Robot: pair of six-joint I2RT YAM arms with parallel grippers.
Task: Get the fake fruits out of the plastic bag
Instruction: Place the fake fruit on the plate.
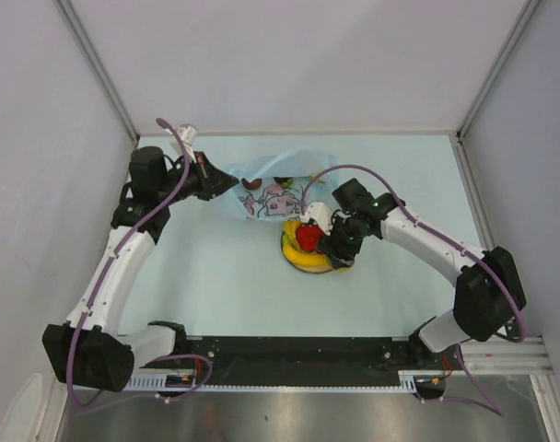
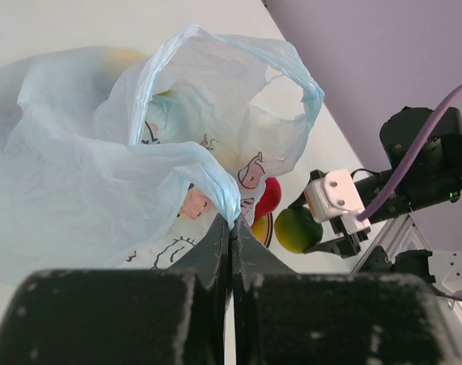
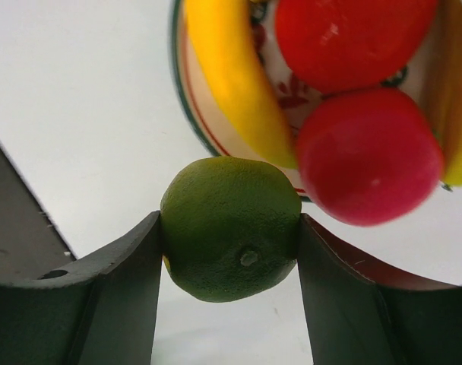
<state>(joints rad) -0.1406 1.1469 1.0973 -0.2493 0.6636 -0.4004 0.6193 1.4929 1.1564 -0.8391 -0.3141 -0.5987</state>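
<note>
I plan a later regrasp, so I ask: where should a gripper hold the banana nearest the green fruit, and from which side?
Take the banana across its narrow middle, coming from above. It lies flat and curved along the rim of the plate, so only its width is likely graspable. The red fruits crowd its inner side, so one finger should go outside the rim.

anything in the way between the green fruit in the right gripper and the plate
Nothing visible. The green fruit, held in the right gripper, hangs at the plate rim; a banana and red fruits already crowd the plate.
</note>
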